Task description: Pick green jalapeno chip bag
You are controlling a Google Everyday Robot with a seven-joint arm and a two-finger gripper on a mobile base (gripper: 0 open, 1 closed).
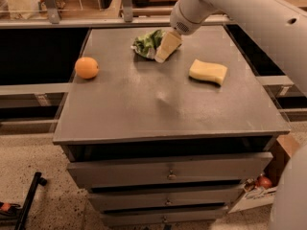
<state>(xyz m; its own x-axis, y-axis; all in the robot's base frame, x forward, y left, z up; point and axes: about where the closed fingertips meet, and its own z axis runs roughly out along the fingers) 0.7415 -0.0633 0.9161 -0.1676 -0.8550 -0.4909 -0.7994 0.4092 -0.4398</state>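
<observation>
— Where does the single view look from?
— From high in front of the drawer cabinet (168, 176), tilted down across its top, fairly near
— And the gripper (164, 51)?
— Far-centre, at the green jalapeno chip bag (144, 43)

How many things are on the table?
3: the orange near the left edge, the green jalapeno chip bag at the back with the gripper over its right side, the yellow sponge on the right. The gripper may hide something small.

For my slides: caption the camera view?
Gripper at the green jalapeno chip bag on the table; orange and yellow sponge lie apart.
</observation>
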